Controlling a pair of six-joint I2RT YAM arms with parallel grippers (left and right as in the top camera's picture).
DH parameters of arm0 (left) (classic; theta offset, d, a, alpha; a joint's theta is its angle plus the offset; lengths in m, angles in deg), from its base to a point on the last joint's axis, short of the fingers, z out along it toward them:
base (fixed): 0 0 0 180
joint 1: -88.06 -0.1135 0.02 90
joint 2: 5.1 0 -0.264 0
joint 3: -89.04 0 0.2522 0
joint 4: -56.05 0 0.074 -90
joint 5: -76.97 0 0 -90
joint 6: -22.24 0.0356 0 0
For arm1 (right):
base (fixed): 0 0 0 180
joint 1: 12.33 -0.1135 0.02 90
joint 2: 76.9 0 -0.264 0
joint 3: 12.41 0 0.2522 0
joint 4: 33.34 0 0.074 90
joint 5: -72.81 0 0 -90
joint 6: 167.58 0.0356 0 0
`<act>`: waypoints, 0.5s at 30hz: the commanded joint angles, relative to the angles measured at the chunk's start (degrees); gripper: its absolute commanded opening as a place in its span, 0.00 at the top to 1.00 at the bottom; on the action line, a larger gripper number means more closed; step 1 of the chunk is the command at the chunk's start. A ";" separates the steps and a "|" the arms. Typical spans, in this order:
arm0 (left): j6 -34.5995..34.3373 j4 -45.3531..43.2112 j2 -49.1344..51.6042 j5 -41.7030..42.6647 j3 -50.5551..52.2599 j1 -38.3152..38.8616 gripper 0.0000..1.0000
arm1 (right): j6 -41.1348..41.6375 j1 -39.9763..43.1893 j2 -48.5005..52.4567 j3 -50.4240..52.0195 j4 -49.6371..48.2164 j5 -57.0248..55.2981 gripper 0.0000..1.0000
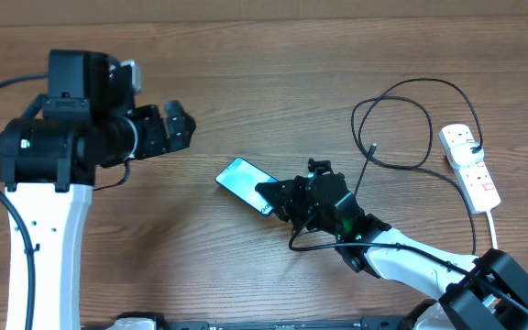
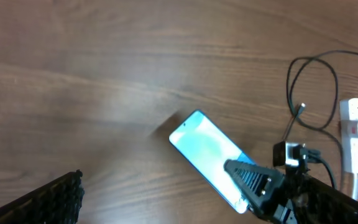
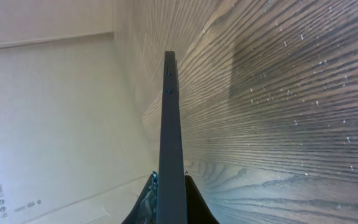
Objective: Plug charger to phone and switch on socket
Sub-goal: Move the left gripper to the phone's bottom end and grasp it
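The phone [image 1: 243, 181] has a light blue screen and is tilted up off the table, held at its lower right end by my right gripper [image 1: 273, 197], which is shut on it. The right wrist view shows the phone's dark edge [image 3: 171, 124] clamped between the fingers. The left wrist view shows the phone [image 2: 204, 149] too. The charger, a thin black looped cable [image 1: 401, 119], lies to the right, its plug tip [image 1: 373, 147] free on the table. The socket, a white power strip [image 1: 468, 165], lies at the far right. My left gripper [image 1: 177, 128] hovers at upper left, open and empty.
The power strip's white cord [image 1: 494, 225] runs toward the front right edge. My right arm [image 1: 411, 257] crosses the front right of the wooden table [image 1: 246, 73]. My left arm's base [image 1: 176, 325] stands at the left.
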 commanded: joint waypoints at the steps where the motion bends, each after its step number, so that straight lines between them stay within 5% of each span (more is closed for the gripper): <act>1: 4.74 -0.68 -0.74 11.19 4.17 -4.74 0.00 | 0.02 -0.17 -0.74 -1.27 -1.09 0.72 0.96; 9: 8.07 -8.92 -0.87 33.79 18.53 -15.39 0.00 | 0.50 -0.20 -0.74 -1.27 -3.67 1.25 0.96; 15: 4.94 -19.04 -0.87 41.99 29.35 -16.83 0.00 | 12.24 -0.20 -0.74 -1.27 -3.56 0.28 0.96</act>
